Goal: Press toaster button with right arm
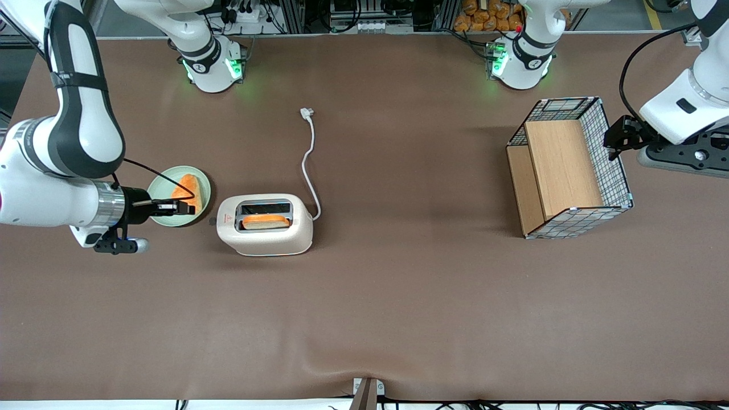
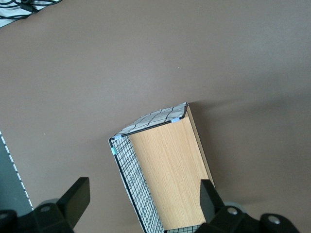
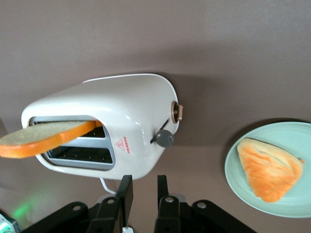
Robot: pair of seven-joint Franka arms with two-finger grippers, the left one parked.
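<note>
Cream-white, the toaster (image 1: 265, 225) with a slice (image 1: 265, 221) in its slot sits just ahead of my gripper (image 1: 181, 207), its grey toaster button (image 3: 164, 138) facing me, my jaws narrowly parted above the green plate (image 1: 161, 181), holding nothing.

On the counter (image 1: 398, 296) the toaster (image 1: 265, 225) stands toward the working arm's end, a bread slice (image 1: 265, 221) in its slot nearer the front camera. The toaster button (image 3: 164, 138) juts from the end facing the plate (image 1: 200, 185). At nine o'clock from the toaster the tool (image 1: 185, 208) hovers over the plate, beside a second slice (image 1: 188, 191) on it. A wire basket (image 1: 569, 168) sits toward the parked arm's end
</note>
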